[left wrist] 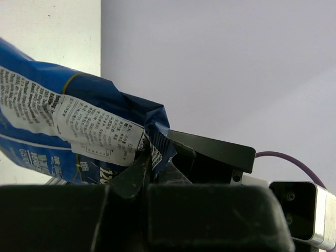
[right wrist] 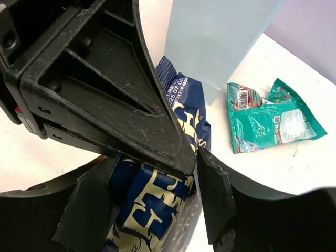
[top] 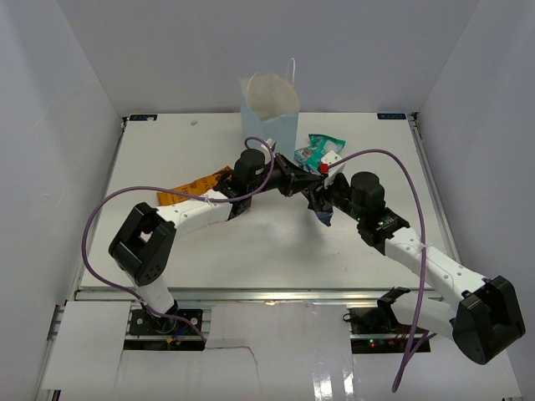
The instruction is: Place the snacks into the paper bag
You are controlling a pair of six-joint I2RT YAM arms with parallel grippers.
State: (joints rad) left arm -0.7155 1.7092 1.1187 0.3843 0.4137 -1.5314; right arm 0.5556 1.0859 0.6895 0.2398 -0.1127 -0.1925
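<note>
The dark blue packet is held off the table between both arms, just in front of the pale blue paper bag. My left gripper is shut on the packet's crimped edge. My right gripper has a pad on each side of the same packet and is closing on it. The left gripper's black finger crosses the right wrist view above the packet. In the top view the two grippers meet at the middle, left gripper and right gripper. The paper bag stands upright, mouth open.
A teal pouch lies on the table right of the paper bag. The orange chip bag lies flat under the left arm. Purple cables loop over both arms.
</note>
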